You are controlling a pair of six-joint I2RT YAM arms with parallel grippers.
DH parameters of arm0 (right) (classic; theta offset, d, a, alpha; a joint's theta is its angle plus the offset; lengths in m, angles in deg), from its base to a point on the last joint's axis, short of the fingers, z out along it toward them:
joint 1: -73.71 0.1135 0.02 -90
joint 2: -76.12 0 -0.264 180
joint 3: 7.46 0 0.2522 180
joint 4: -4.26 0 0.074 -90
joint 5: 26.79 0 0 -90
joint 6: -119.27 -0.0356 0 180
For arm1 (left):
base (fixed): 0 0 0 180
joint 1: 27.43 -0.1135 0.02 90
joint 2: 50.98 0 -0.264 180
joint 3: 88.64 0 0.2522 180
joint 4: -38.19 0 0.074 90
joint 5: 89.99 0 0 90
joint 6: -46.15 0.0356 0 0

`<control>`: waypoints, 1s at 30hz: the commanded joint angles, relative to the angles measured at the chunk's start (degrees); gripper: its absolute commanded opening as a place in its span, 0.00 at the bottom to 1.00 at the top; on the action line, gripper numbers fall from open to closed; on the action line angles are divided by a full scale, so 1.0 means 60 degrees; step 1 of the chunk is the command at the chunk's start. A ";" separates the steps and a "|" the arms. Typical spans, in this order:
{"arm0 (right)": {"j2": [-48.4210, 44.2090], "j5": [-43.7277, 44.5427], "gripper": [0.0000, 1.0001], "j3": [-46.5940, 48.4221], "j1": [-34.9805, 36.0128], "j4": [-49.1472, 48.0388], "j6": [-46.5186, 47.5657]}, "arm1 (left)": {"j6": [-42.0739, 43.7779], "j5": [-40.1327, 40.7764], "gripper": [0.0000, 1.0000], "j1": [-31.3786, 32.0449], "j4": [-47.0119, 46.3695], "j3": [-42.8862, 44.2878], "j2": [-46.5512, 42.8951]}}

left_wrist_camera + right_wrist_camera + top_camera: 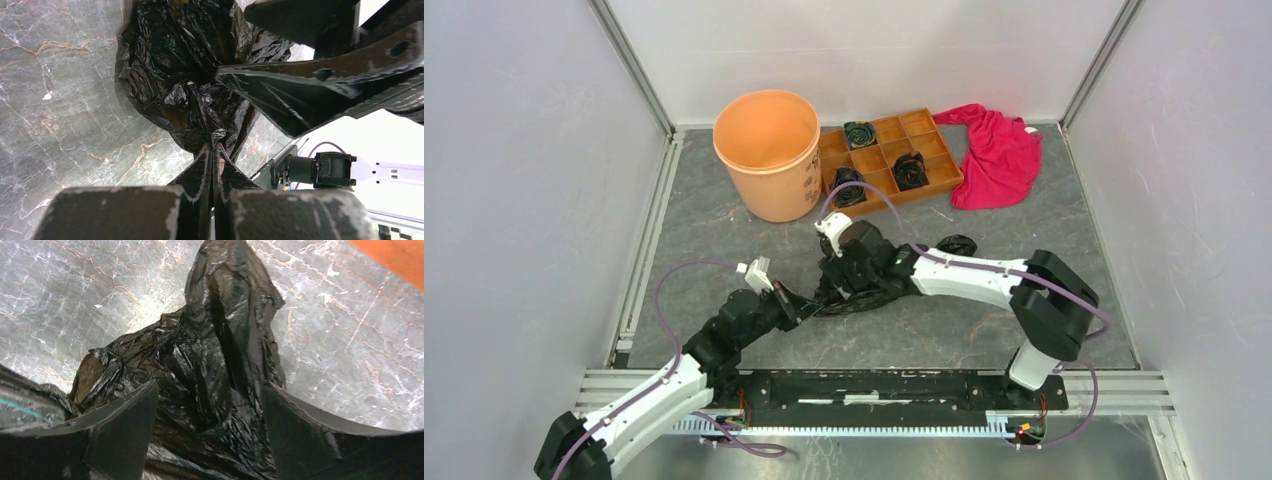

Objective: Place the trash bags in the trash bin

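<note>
Left gripper [214, 146]: jaws together, pinching a thin fold at the bag's near edge. The bag [175, 65] lies crumpled on the table [724, 240], in the middle towards the near side, between my two arms. Right gripper [207, 407]: jaws apart, straddling a raised ridge of film, nothing clamped yet. I reckon this step is the second hold. I want a deep bite on that ridge, then both arms lifting together so the film doesn't drag or slip out. The bin [769, 190] stands upright at the far left, mouth open, well apart from the bag. There's bare table between them. The tray [919, 123] sits just right of the bin and the red cloth [999, 155] far right, so I'd keep the swing left of those and clear of the bin's rim.
</note>
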 commanded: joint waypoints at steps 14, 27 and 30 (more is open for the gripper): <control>-0.1047 0.1578 0.00 0.0733 -0.0193 -0.2336 0.2796 | 0.0421 -0.0881 0.56 -0.0004 0.2088 0.1192 0.0227; -0.4095 -0.3621 0.00 -0.0153 -0.2119 -0.1898 0.3148 | 0.3503 0.1320 1.00 -0.0019 0.6118 0.6736 0.0096; -0.4442 -0.3700 0.00 -0.0152 -0.2123 -0.1678 0.3204 | 0.4296 0.2171 1.00 -0.0011 0.6768 0.8222 0.0369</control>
